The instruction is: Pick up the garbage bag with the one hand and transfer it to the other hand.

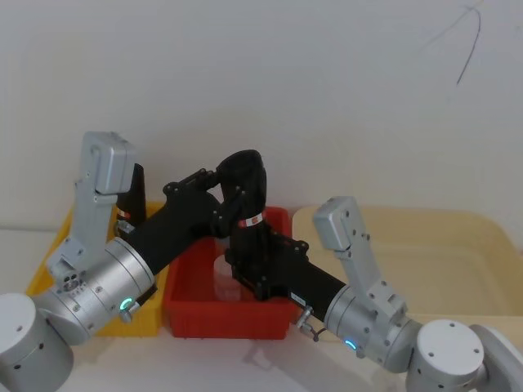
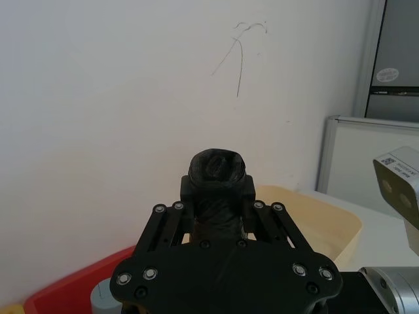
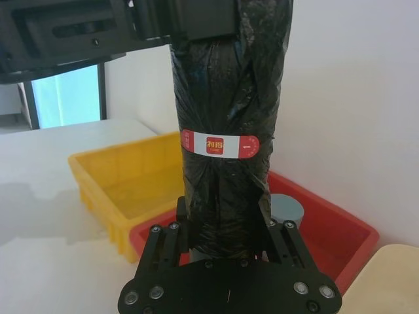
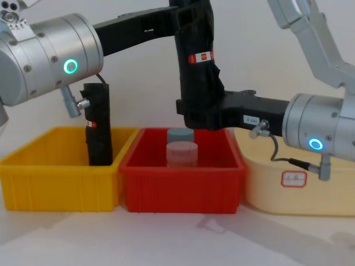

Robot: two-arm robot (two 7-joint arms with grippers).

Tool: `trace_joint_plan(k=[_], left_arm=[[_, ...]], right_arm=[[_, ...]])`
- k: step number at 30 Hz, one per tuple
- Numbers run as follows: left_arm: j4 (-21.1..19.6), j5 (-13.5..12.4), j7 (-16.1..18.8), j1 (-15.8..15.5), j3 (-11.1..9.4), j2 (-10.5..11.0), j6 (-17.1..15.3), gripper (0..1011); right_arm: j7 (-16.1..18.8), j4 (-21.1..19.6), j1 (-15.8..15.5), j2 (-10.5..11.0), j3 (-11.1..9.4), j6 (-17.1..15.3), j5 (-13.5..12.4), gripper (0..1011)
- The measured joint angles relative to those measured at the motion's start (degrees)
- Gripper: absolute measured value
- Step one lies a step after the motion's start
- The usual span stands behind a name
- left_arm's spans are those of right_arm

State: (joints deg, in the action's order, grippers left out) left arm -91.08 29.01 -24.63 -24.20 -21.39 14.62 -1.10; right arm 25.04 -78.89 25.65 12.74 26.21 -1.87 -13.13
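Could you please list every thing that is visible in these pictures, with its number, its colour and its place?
garbage bag, a tall roll of plastic bags with a white-and-red label band: 1, black, held upright above the red bin
second roll of plastic bags with a small red sticker: 1, black, standing in the yellow bin
yellow plastic bin: 1, yellow, on the robot's left
red plastic bin: 1, red, in the middle, beside the yellow one
round jar with a grey lid: 1, pale, inside the red bin
cream tray: 1, cream, on the robot's right
left gripper: 1, black, shut on the garbage bag's top
right gripper: 1, black, shut on its lower end
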Motion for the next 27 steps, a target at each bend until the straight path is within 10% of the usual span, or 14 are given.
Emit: trace_joint_plan(k=[27], left_arm=[[0.0, 0.0, 0.0, 0.0, 0.0, 0.0, 0.0, 1000]], right_arm=[[-2.95, -0.68, -0.53, 1.25, -2.47, -0.75, -2.26, 527]])
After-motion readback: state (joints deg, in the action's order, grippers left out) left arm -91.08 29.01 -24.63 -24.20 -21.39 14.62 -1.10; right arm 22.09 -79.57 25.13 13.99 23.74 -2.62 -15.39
